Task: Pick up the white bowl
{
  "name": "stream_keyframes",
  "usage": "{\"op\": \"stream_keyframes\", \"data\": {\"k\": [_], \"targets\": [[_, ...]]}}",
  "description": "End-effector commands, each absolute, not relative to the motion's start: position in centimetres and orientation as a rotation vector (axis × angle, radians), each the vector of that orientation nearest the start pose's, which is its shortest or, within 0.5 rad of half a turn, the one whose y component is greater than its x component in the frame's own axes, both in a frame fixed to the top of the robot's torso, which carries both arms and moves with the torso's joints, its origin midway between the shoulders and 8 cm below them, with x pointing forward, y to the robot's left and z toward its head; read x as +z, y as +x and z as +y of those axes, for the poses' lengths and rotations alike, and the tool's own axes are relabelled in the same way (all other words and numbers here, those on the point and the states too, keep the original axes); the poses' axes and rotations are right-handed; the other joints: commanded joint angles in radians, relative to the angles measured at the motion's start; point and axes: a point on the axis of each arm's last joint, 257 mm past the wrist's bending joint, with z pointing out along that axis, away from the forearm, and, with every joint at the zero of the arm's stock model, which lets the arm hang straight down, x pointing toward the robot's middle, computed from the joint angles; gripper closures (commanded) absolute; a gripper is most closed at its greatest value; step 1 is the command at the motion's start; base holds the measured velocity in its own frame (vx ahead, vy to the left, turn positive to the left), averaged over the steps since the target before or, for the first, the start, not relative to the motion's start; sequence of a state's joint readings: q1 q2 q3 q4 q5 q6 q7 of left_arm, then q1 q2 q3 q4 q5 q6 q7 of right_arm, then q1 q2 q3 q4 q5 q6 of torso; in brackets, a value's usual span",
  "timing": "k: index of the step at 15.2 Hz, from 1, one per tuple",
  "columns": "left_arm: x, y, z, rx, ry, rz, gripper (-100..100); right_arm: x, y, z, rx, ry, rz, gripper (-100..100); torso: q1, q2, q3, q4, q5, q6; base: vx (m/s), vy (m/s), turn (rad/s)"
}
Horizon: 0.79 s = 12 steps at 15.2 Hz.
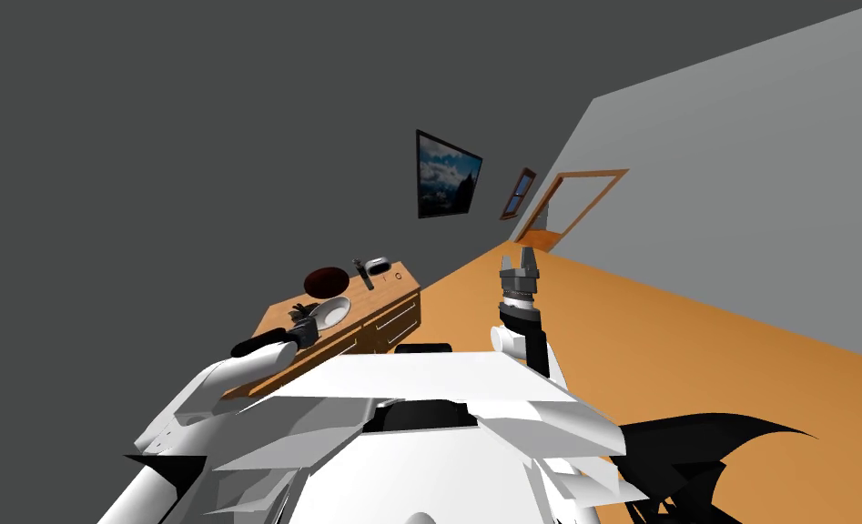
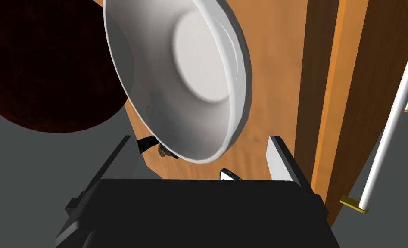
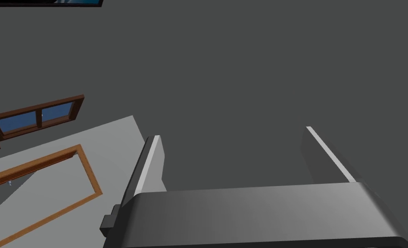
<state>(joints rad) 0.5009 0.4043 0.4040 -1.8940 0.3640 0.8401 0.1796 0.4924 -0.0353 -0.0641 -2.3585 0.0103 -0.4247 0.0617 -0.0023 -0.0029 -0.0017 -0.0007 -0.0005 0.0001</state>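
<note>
I'm holding left gripper (image 2: 200, 140), fingers apart, just at the smooth round white bowl (image 2: 177, 77) on the wood cabinet (image 2: 276, 86); right gripper (image 3: 233, 133) is hanging raised, fingers apart.

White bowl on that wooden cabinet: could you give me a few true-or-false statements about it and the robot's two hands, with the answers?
1. The white bowl sits on the wooden cabinet. True.
2. The left gripper is shut on the bowl. False: its fingers stand open on either side of the bowl's near rim, not pressing it.
3. A dark round dish lies beside the bowl. True.
4. The right gripper holds a cup. False: it is open and empty, raised away from the cabinet.
</note>
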Motion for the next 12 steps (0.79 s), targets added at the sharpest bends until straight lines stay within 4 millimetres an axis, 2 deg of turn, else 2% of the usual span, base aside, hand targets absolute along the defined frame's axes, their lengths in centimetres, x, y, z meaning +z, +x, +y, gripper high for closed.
{"op": "stream_keyframes", "data": {"k": [1, 4, 10, 11, 12], "targets": [[-37.0, 25.9, 54.7, -0.37, -2.133, 1.241, -100, 4.9, 33.8, -29.2, 1.18, 0.585, 0.649, 0, 0.0, 0.0, 0.0, 0.0, 0.0, 0.0, 0.037, -0.026, -0.045], [-37.5, 25.2, 54.8, -0.35, -2.17, 1.235, -100, 4.9, 33.8, -29.2, 1.18, 0.585, 0.649, 0, 0.0, 0.0, 0.0, 0.0, 0.0, 0.0, 0.036, -0.024, -0.039], [-39.4, 22.3, 54.9, -0.274, -2.318, 1.206, -100, 4.9, 33.8, -29.2, 1.18, 0.585, 0.649, 0, 0.0, -0.001, -0.001, 0.0, 0.0, 0.0, 0.053, -0.028, -0.056], [-39.0, 22.9, 55.0, -0.288, -2.291, 1.211, -100, 4.9, 33.8, -29.2, 1.18, 0.585, 0.649, 0, 0.0, -0.001, -0.001, 0.0, 0.0, 0.0, 0.034, -0.013, -0.017], [-39.9, 23.0, 55.0, -0.287, -2.299, 1.207, -100, 4.9, 33.8, -29.2, 1.18, 0.585, 0.649, 0, 0.001, 0.0, 0.0, 0.0, 0.0, 0.0, 0.015, 0.008, -0.006]]}}
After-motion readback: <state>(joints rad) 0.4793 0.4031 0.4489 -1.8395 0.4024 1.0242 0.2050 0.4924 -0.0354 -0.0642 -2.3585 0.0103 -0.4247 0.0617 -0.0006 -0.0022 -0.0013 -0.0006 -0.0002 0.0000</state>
